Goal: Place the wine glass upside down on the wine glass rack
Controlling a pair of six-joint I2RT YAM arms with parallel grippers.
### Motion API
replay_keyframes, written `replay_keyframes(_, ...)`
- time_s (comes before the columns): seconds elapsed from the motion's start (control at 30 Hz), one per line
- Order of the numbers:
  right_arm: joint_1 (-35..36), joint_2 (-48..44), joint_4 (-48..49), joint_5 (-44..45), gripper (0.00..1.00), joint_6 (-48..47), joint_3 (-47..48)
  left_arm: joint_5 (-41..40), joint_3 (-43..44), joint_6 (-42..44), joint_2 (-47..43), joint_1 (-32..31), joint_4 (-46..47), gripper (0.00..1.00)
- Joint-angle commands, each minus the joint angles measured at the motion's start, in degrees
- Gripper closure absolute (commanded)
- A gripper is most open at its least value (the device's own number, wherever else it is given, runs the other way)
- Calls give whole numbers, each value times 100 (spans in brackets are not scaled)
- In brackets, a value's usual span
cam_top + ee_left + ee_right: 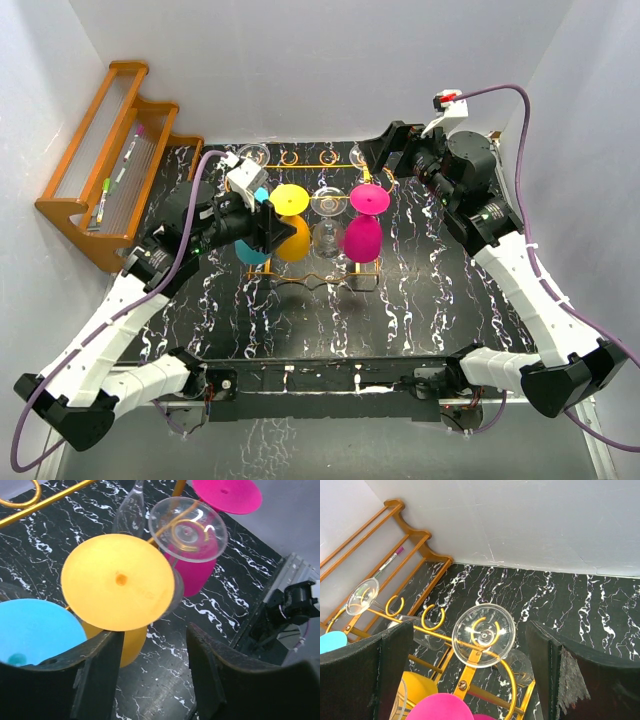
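Your left gripper (155,647) has its fingers (100,672) parted with nothing between them. The right gripper (378,160) hangs wide open and empty over the far end of the wine glass rack (322,283). The yellow wine glass (117,582) hangs bowl-down in that rack, foot on top, just ahead of your left fingertips.

The risk is in your retreat. The yellow foot sits right above the fingers, so lifting as you pull back could catch its rim and tip the stem out of its slot. A sideways drift could knock the blue glass (35,630) or swing yellow into the clear glass (187,530) beside it.

Only the left wrist view shows that the gap is empty. Only the top view shows both arms and all the hanging glasses. The right wrist view shows the clear foot resting on its gold ring.
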Motion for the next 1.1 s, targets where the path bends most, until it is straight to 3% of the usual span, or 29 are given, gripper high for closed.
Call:
replay_keyframes(0.0, -11, -150, 37, 180, 2, 32, 74, 534, 480, 364, -296, 11, -403, 42)
replay_keyframes(0.17, -48, -198, -154, 595, 2, -34, 39, 849, 902, 766, -428, 12, -1269, 19)
replay_keyframes(0.23, -100, -200, -162, 702, 2, -3, 34, 850, 1035, 960, -541, 6, -1586, 4)
replay_keyframes(0.37, -545, -71, -372, 517, 2, 88, 216, 98, 1391, 1341, -806, 18, -1981, 3)
replay_keyframes(0.47, -1468, 302, -884, -258, 2, 261, 469, -785, 1583, 1646, -918, 341, -2032, 3)
replay_keyframes(0.6, -2647, 226, -880, -838, 2, 565, -38, -2063, 1732, 1997, -1041, 981, -2048, 3)
replay_keyframes(0.83, -2955, -420, -740, -543, 2, 627, -1285, -3407, 1824, 2351, -501, 1996, -2848, 3)
replay_keyframes(0.93, -2957, -643, -708, -653, 2, 657, -1880, -3411, 1690, 2157, -202, 2442, -3074, 3)
replay_keyframes(1.07, -2955, -794, -1093, -536, 2, 1042, -2436, -2271, 1535, 1576, 227, 3238, -3484, 3)
